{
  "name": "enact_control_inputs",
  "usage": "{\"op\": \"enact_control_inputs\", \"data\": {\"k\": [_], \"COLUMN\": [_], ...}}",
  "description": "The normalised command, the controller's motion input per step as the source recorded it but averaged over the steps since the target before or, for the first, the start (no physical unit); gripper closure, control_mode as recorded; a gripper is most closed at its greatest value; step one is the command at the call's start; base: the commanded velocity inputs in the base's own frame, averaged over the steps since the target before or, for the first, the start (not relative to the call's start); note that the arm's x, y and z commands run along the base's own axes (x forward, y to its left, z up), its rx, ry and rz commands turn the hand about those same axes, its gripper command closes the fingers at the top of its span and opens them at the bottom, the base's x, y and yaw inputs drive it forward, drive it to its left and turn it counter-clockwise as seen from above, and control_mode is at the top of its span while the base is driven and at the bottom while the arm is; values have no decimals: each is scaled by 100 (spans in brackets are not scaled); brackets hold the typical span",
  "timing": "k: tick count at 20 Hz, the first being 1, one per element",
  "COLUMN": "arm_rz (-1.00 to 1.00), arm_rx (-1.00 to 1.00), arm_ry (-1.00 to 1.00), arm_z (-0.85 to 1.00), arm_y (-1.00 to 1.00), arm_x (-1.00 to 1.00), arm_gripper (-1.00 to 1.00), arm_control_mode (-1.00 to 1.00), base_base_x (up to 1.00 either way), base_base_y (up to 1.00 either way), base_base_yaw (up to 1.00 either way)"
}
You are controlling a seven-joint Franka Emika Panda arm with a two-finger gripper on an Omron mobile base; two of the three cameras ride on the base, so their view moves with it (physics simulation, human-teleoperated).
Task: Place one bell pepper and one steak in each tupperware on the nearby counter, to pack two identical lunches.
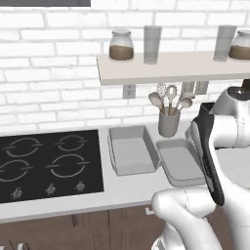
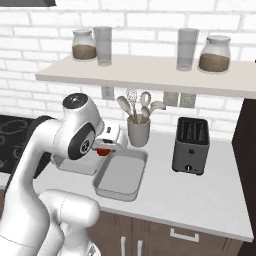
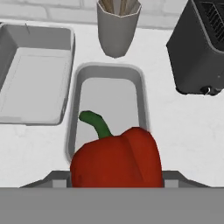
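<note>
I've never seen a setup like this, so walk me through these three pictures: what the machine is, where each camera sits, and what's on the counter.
It is a white robot arm on a base, in a computer-rendered kitchen. Two pictures come from cameras behind the arm, left and right; the third looks out from its hand. The claw holds a red bell pepper above the right one of two empty grey tupperware; the other lies beside it. Also on the counter: a utensil cup, a toaster and a black stovetop. Jars stand on the shelf above.

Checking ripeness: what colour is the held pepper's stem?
Green, on the red bell pepper; clearest in the hand view.
</note>
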Motion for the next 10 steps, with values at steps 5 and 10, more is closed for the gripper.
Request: {"op": "enact_control_inputs", "data": {"k": [5, 10], "arm_rz": [0, 4], "arm_rx": [-1, 0], "arm_ry": [25, 3], "arm_z": [-82, -99], "arm_y": [-1, -9], "arm_x": [80, 60], "arm_gripper": [100, 100], "arm_control_mode": [-100, -100], "base_base_x": [0, 0], "base_base_y": [0, 0], "base_base_yaw": [0, 0]}}
